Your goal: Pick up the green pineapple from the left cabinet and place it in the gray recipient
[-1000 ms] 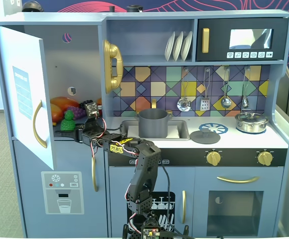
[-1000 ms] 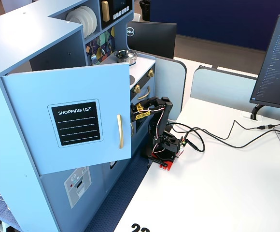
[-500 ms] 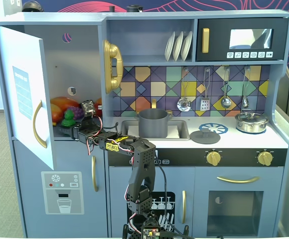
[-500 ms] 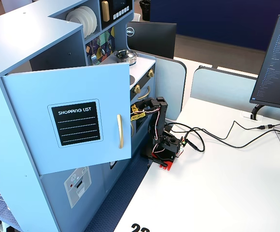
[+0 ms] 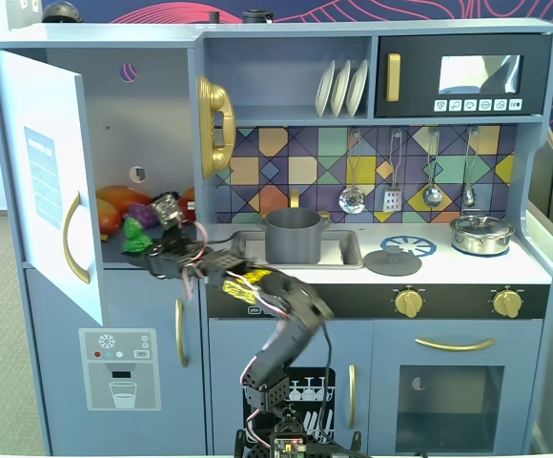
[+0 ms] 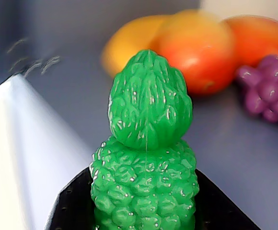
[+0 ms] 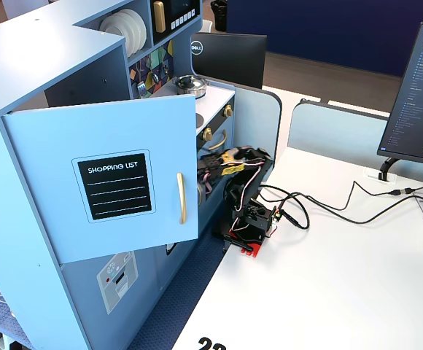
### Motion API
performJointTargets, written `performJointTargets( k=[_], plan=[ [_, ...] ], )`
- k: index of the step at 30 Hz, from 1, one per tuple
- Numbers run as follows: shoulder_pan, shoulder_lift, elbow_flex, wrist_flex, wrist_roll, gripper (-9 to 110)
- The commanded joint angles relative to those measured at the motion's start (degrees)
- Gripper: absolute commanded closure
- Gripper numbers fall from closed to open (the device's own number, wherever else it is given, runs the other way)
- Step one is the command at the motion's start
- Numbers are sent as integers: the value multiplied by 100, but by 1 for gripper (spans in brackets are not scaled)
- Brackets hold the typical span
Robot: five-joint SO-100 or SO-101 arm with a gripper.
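Note:
The green pineapple lies near the front of the left cabinet's floor, and the cabinet's white door is swung open. In the wrist view the pineapple fills the centre, tuft pointing away. My gripper has a black jaw pressed against each side of its bumpy body. In a fixed view the gripper reaches into the cabinet from the right. The gray recipient stands in the sink, right of the cabinet. In the other fixed view the door hides the pineapple and the gripper.
Orange-red fruits and purple grapes lie behind the pineapple. A gold phone hangs on the cabinet's right wall. A flat gray lid and a steel lidded pot sit on the counter. Cables trail from the arm base.

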Motion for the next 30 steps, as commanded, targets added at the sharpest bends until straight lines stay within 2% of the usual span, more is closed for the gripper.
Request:
performJointTargets(
  k=[1, 8, 17, 23, 30],
  plan=[
    [26, 2057, -141, 1503, -483, 102],
    [422, 3076, -844, 2830, -527, 102],
    [949, 3489, -1600, 3489, -694, 102],
    [1679, 3384, -1925, 3454, -519, 102],
    [3059, 2848, -1731, 2725, 404, 102]
  ],
)
